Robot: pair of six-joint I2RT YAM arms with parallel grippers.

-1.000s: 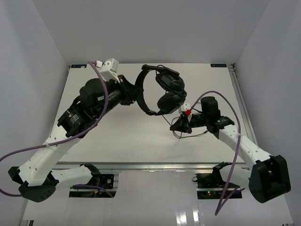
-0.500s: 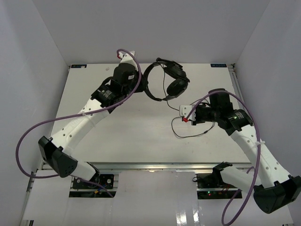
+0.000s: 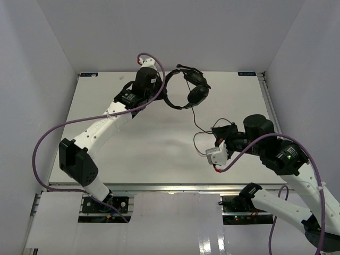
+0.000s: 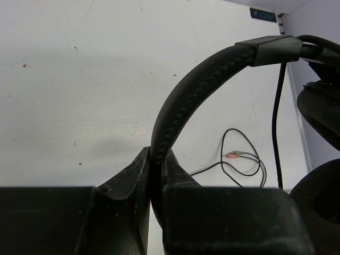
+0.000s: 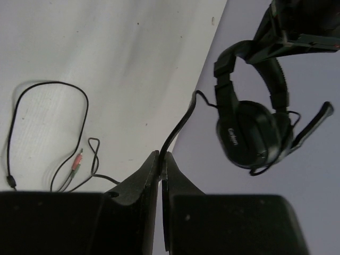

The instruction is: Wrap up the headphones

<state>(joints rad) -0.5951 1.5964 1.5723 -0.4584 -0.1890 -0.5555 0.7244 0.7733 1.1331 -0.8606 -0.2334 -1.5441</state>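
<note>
The black headphones (image 3: pixel 190 90) hang above the back of the table, earcups to the right. My left gripper (image 3: pixel 161 88) is shut on the padded headband (image 4: pixel 202 85), which stands between its jaws (image 4: pixel 156 156). The thin black cable (image 3: pixel 193 113) drops from the earcups toward my right gripper (image 3: pixel 218 130). That gripper (image 5: pixel 161 155) is shut on the cable (image 5: pixel 178 125), with the headphones (image 5: pixel 249 133) hanging beyond it. The rest of the cable lies in loose loops (image 5: pixel 48 85) on the table, ending in pink and green plugs (image 5: pixel 77 162).
The white table (image 3: pixel 133 154) has a raised rail along its right edge (image 3: pixel 268 106) and white walls on three sides. Thick purple arm cables (image 3: pixel 53 133) arch over the left side and loop by the right arm (image 3: pixel 255 143).
My left arm has carried the headphones down and toward the back of the table. My right arm has risen with the cable, its elbow raised.
</note>
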